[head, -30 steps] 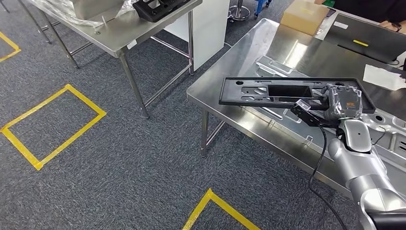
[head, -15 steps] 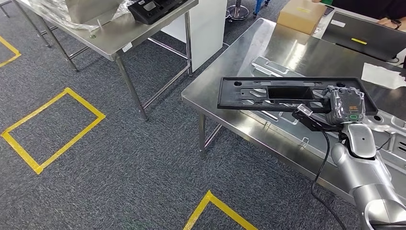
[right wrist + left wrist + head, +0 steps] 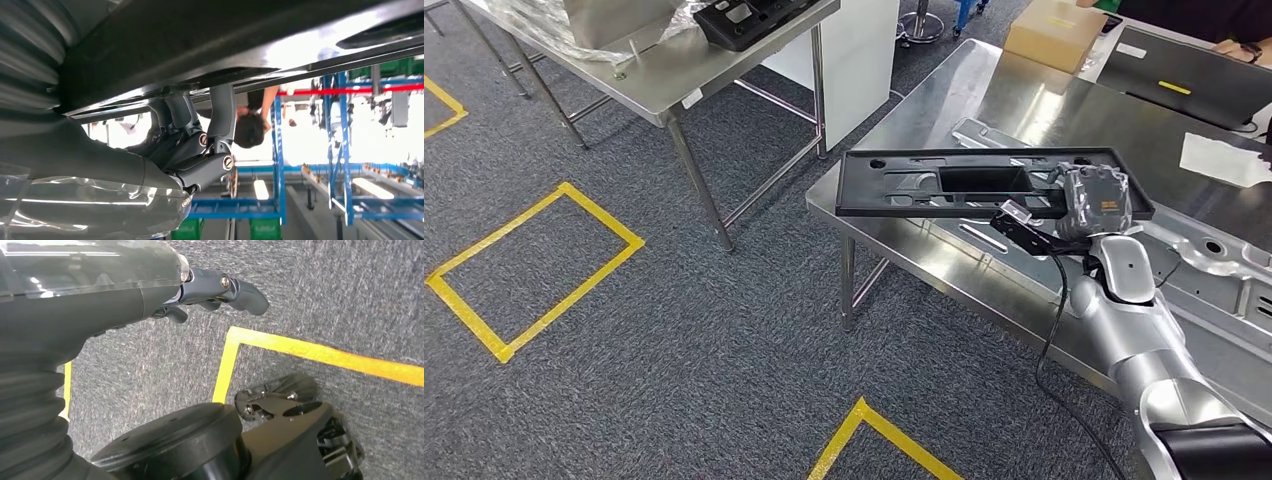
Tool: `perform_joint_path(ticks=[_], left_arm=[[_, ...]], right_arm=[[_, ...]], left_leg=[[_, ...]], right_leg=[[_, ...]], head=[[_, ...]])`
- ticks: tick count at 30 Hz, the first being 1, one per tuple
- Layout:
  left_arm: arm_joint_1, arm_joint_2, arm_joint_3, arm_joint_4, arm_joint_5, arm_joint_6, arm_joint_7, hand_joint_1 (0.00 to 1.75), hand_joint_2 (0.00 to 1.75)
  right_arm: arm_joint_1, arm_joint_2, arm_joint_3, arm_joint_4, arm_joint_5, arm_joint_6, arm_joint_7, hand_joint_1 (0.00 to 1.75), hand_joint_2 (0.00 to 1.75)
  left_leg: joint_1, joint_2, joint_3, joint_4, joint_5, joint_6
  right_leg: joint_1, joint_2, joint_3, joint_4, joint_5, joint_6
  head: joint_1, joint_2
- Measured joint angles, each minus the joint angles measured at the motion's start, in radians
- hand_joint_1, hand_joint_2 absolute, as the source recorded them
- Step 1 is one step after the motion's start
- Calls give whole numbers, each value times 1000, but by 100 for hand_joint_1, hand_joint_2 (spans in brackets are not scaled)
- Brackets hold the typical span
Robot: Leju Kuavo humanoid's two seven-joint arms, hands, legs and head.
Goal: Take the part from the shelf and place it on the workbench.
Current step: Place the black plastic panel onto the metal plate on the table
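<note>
Steel bench [image 3: 894, 215] carries a pressed sheet-metal panel [image 3: 1214, 262], cardboard box [image 3: 1057, 32] at far end, white sheet [image 3: 1224, 160] nr a dark laptop [image 3: 1189, 75]; second bench [image 3: 654, 75] beyond w/ another black part [image 3: 749, 15]. Right hand [image 3: 1092, 205] reaches fwd from bent silver arm, fingers [image 3: 220, 117] hooked over edge of black rectangular frame part [image 3: 984, 182] (held flat over the bench corner); left hand [image 3: 95, 285] hangs over carpet, fingers [image 3: 240, 290] loosely curled, holding nothing.

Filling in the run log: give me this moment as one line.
phase: placing | right hand: grips black part, one end past edge of workbench | left hand: hangs over floor, holds nothing
</note>
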Motion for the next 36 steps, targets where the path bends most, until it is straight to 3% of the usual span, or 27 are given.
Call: perform_joint_path(ticks=[5, 10, 15, 22, 27, 36], left_arm=[[1, 0, 11, 0, 23, 24, -2, 0, 175], [9, 0, 22, 0, 46, 32, -4, 0, 175], [12, 0, 22, 0, 49, 37, 3, 0, 175], [15, 0, 22, 0, 60, 38, -2, 0, 175], [17, 1, 22, 0, 67, 42, -12, 0, 175], [17, 5, 23, 0, 86, 43, -38, 0, 175]], right_arm=[[-36, 41, 21, 85, -31, -14, 17, 175, 175], [-44, 35, 15, 124, -74, -60, 24, 175, 175], [2, -16, -18, 100, -38, -56, 58, 175, 175], [175, -117, -116, -37, 18, -21, 108, 175, 175], [290, -181, -203, -136, 7, 11, 96, 175, 175], [379, -207, -256, -239, 8, 27, 80, 175, 175]], left_leg=[[-1, -1, 0, 1, 0, 0], [-2, -2, 0, 1, 0, 0], [-2, -4, 0, 2, -1, 1], [-3, -4, -1, 2, -3, 4], [-3, -4, -1, 2, -5, 4], [-3, 0, 0, 2, -5, 4]], right_leg=[[0, -1, 0, 0, 0, 0], [0, -2, 0, 0, 0, 1], [0, -4, 0, -1, -1, 1], [-1, -4, 0, -2, -1, 2], [-1, -5, 0, -2, -3, 4], [-1, 0, 0, -2, -3, 4]], head=[[0, 0], [0, 0], [0, 0], [0, 0], [0, 0], [0, 0]])
